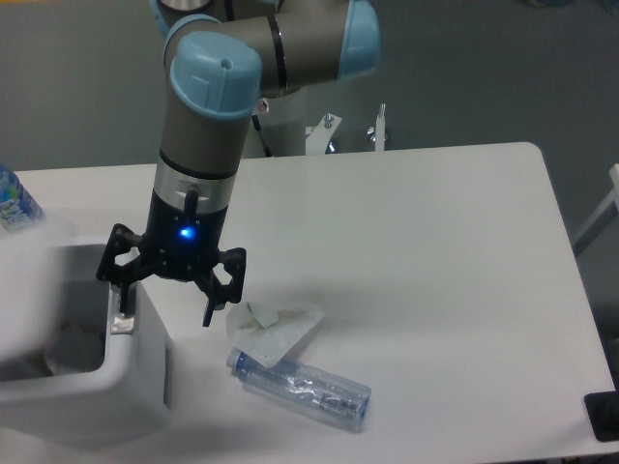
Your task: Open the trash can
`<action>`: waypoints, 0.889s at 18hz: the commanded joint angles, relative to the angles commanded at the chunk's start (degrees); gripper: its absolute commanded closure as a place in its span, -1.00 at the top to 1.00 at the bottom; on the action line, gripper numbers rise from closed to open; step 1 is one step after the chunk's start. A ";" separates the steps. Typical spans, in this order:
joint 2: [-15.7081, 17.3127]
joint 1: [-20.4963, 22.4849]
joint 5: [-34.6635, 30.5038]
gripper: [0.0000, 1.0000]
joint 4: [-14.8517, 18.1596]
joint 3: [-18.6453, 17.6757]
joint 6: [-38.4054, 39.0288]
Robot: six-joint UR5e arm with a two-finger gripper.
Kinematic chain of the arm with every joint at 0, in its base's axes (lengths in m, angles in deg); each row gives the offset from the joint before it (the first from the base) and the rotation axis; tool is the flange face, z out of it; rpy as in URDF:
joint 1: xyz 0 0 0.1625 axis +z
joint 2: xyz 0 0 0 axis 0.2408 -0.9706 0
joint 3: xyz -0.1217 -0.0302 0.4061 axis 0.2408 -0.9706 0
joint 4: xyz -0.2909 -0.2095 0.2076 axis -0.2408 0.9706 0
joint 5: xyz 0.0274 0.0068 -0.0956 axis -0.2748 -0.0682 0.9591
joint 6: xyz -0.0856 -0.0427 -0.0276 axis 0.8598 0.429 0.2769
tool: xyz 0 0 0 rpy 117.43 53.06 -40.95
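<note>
- No word, brand or number can be read anywhere in the view.
- The small bottle (12,203) at the left edge carries a blue and green label, but its print is too small and blurred to make out.
- The clear bottle (302,387) lying on the table (435,251) shows no legible label.
- The gripper (164,307) bears a lit blue dot, a light and not a sign; no lettering shows on it.
</note>
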 joint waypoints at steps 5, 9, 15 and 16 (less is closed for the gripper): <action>0.79 0.61 -0.17 1.00 0.00 1.93 -0.79; 3.33 5.53 -0.26 1.00 -0.17 4.48 -3.06; 4.92 8.26 -13.61 1.00 1.23 3.60 -16.48; 5.10 8.17 -14.58 1.00 2.62 3.26 -20.70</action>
